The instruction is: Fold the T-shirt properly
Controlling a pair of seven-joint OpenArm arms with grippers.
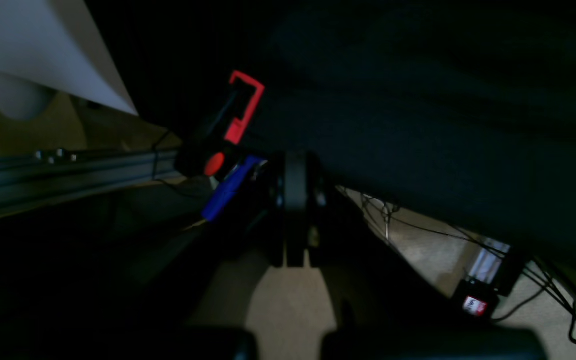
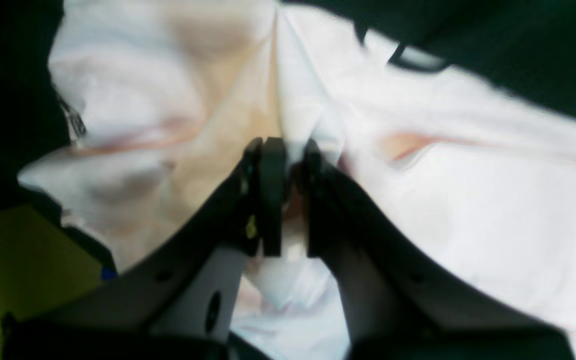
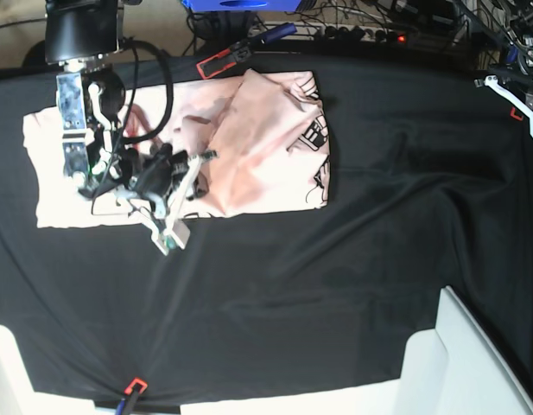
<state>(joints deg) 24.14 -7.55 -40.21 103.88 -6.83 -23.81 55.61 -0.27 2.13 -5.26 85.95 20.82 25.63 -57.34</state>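
On the worktop's (image 3: 352,285) far-left part lies the T-shirt (image 3: 249,147), one side folded over — right gripper (image 2: 283,150) jaws clamped on a pinch of cloth. Carry the fold low and square, edges aligned. Left gripper (image 1: 295,172) — jaws together, empty — idles off the edge.

The right end effector (image 2: 288,192) has matte black fingers (image 2: 273,195) on wide black brackets, with a pale grey plate pierced by dark round holes and a small yellow spot. From above, the right arm (image 3: 76,130) shows silver metal links, looped black cables and a black block. The left end effector (image 1: 295,215) is black.
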